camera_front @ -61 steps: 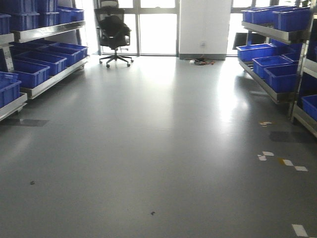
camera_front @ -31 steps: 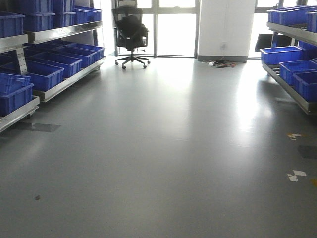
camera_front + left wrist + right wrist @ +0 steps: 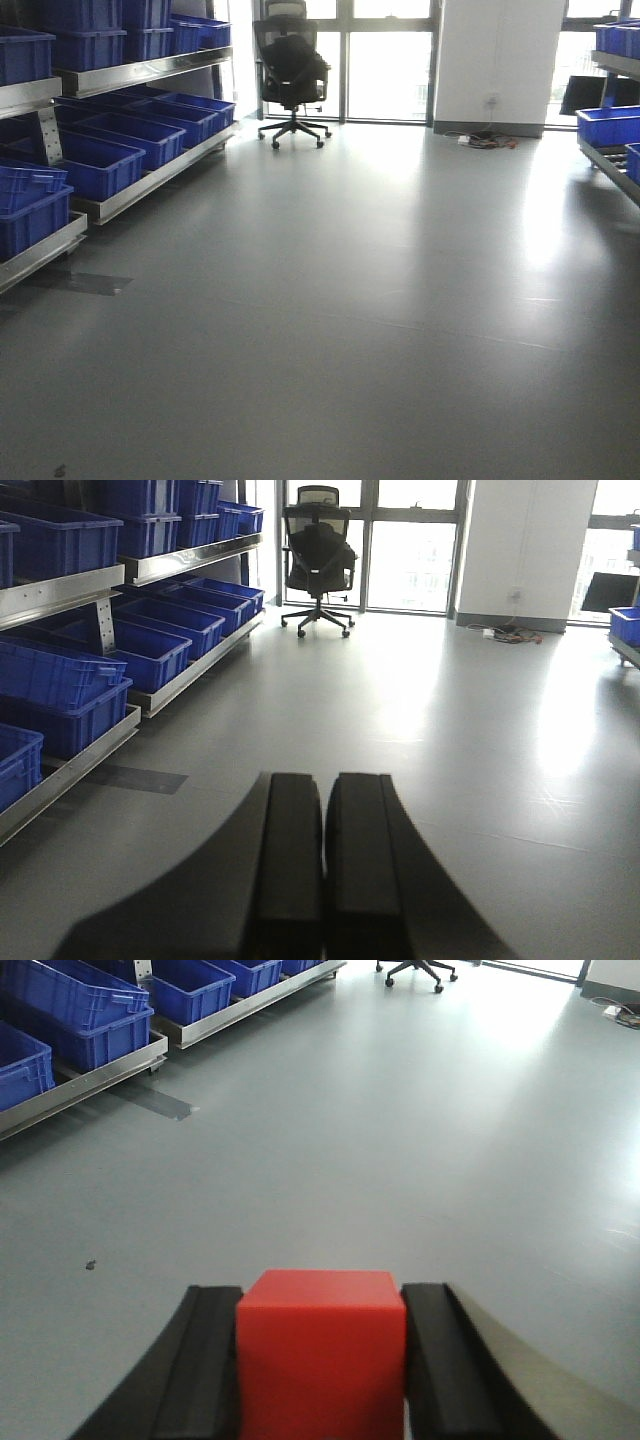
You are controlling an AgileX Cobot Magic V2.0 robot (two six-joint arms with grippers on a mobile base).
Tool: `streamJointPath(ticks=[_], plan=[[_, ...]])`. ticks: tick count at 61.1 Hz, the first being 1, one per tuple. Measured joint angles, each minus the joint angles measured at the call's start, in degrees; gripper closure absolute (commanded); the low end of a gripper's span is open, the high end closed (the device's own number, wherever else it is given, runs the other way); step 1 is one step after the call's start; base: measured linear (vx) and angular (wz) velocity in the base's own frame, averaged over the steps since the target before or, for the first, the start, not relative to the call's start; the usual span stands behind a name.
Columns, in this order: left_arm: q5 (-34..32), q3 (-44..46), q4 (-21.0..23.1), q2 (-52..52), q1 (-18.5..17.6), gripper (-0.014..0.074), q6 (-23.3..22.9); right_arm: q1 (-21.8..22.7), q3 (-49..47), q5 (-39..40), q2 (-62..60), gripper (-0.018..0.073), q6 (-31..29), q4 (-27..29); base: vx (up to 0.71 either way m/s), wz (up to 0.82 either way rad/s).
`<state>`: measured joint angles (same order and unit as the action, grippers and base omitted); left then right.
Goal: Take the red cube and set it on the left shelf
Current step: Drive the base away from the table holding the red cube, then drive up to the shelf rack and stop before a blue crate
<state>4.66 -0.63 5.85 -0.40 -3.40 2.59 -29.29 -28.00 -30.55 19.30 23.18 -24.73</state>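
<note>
The red cube (image 3: 321,1355) sits clamped between the two black fingers of my right gripper (image 3: 321,1305), held above the grey floor. My left gripper (image 3: 323,810) is shut with nothing between its fingers. The left shelf (image 3: 130,75) is a tiered steel rack with large blue crates (image 3: 95,165) along the left wall; it also shows in the left wrist view (image 3: 60,590) and at the top left of the right wrist view (image 3: 85,1080). Neither gripper shows in the front view.
A black office chair (image 3: 293,70) stands by the far windows. A white pillar (image 3: 495,60) with cables (image 3: 487,140) at its foot is at the back. Another rack with blue crates (image 3: 612,125) lines the right wall. A dark floor patch (image 3: 90,283) lies by the left shelf.
The front view has swung left: the left shelf and chair have shifted right and grown nearer, and the right rack has slid partly out of view and the floor tape marks fully.
</note>
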Motion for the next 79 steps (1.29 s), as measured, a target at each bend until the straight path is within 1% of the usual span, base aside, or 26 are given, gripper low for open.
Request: streamJointPath(ticks=[48, 79], plan=[[0.0, 0.0, 0.0, 0.0, 0.0, 0.0495, 0.0, 0.0, 0.0, 0.0, 0.0, 0.0461, 0.0, 0.0, 0.59, 0.32], [0.0, 0.0, 0.0, 0.0, 0.0, 0.0495, 0.0, 0.0, 0.0, 0.0, 0.0, 0.0461, 0.0, 0.0, 0.61, 0.23]])
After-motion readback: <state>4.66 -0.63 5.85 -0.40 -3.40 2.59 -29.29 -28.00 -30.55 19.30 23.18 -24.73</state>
